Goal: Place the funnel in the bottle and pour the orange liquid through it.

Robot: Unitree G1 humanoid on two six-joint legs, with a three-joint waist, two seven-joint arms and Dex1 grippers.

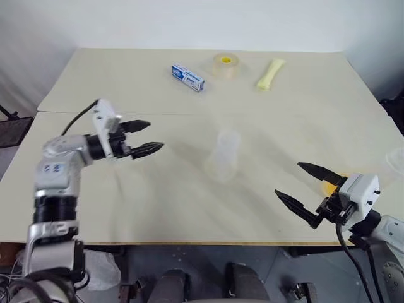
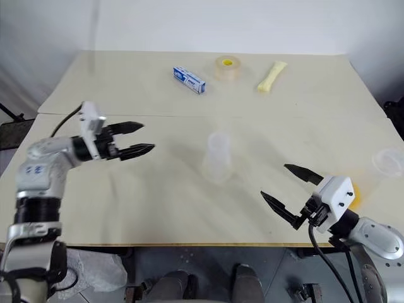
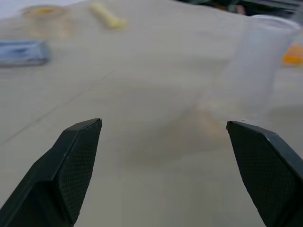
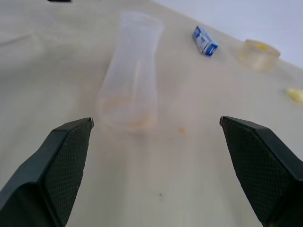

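The bottle, a small clear flask, stands upright in the middle of the table; up close, the bottle has a faint orange film at its base. Its top looks slightly flared, and I cannot tell whether the funnel sits there. The orange liquid glows in a clear flask at the table's right edge, just behind my right gripper, which is open, empty and aimed at the bottle. My left gripper hangs open and empty well to the left of the bottle.
At the far side lie a blue-and-white box, a tape roll and a pale yellow packet. A seam runs across the table behind the bottle. The clear flask's rim is close to the right edge.
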